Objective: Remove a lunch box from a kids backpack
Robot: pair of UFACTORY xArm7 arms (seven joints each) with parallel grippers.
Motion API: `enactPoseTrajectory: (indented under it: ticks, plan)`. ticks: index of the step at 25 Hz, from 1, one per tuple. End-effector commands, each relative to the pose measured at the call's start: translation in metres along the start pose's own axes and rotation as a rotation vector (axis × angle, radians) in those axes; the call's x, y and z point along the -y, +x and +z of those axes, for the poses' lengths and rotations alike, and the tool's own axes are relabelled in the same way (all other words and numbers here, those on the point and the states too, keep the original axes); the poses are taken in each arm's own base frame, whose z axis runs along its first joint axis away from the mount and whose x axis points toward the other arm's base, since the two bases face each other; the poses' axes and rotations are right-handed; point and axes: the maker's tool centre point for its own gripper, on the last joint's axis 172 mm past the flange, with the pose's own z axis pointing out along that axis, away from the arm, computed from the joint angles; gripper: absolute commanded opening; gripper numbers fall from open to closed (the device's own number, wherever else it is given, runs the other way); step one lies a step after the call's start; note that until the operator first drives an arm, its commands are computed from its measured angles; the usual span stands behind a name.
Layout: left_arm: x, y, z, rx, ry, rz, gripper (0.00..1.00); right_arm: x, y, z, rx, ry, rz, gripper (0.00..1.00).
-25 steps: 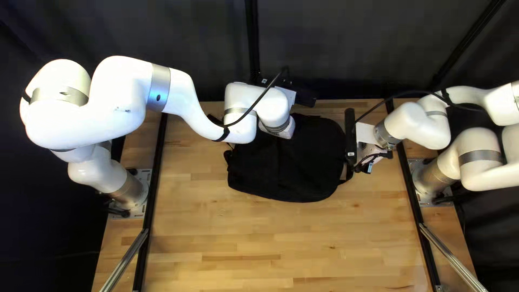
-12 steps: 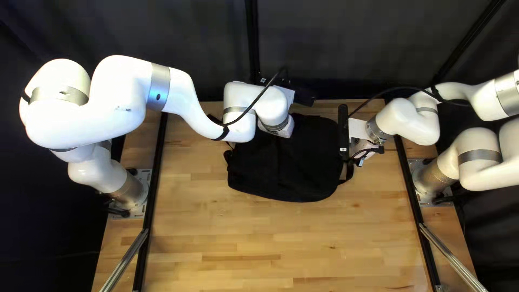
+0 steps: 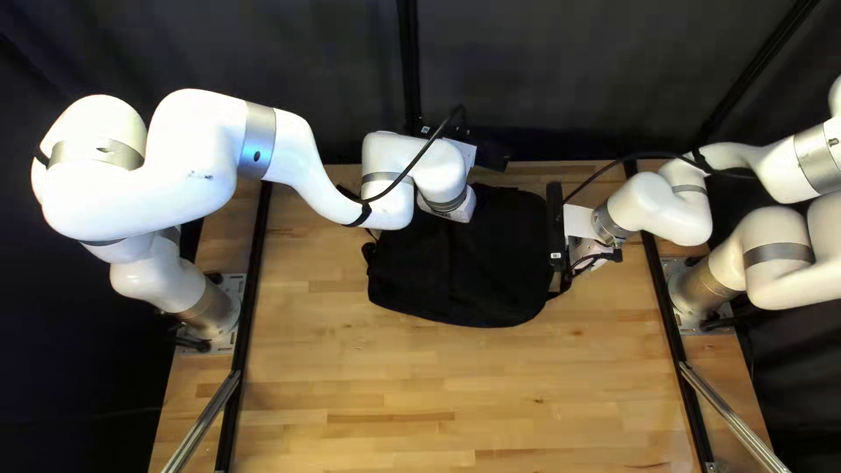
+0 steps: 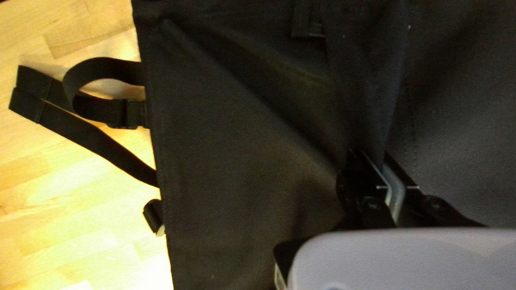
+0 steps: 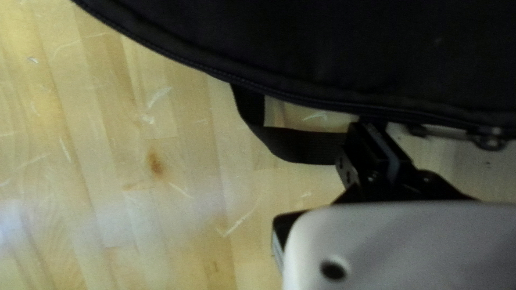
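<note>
A black backpack (image 3: 473,271) lies on the table; no lunch box shows. My left gripper (image 3: 462,208) is low over its upper middle. In the left wrist view my left gripper (image 4: 368,158) is shut on a pinch of the backpack (image 4: 242,134), with folds running into the fingers. At the backpack's right end in the top left view is my right gripper (image 3: 579,223). In its wrist view my right gripper (image 5: 372,130) is shut at the edge of the backpack (image 5: 322,53). A carry handle (image 5: 301,146) runs behind one finger; whether it is pinched cannot be seen.
Straps with buckles (image 4: 97,139) stick out from the backpack onto the tabletop (image 3: 420,394). Zipper hardware (image 5: 488,140) lies just beside my right gripper. Black rails (image 3: 244,307) run along both sides of the table.
My right arm has moved left toward the backpack, then slightly toward the table's near edge. My left arm and the backpack have hardly moved.
</note>
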Motion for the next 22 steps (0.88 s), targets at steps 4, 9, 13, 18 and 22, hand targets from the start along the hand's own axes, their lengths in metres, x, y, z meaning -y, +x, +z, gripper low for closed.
enactPoseTrajectory:
  ticks: [4, 9, 13, 18, 22]
  plan:
    - [0.000, 0.000, 0.001, 0.000, 0.001, 0.001, 0.00, 0.000, -0.009, -0.004, 0.002, -0.001, 0.011, 0.91]
    - [0.000, 0.001, 0.000, -0.001, 0.001, 0.004, 0.00, -0.022, -0.014, -0.007, 0.008, -0.008, 0.017, 1.00]
    - [-0.002, 0.003, 0.000, -0.001, 0.002, 0.008, 0.00, -0.034, -0.013, 0.001, 0.014, -0.007, 0.024, 1.00]
    - [-0.002, 0.003, 0.000, -0.001, 0.002, 0.012, 0.00, -0.045, -0.012, 0.007, 0.021, -0.006, 0.031, 1.00]
    - [-0.003, 0.004, 0.000, -0.002, 0.003, 0.014, 0.00, -0.045, -0.009, 0.011, 0.022, -0.004, 0.034, 0.98]
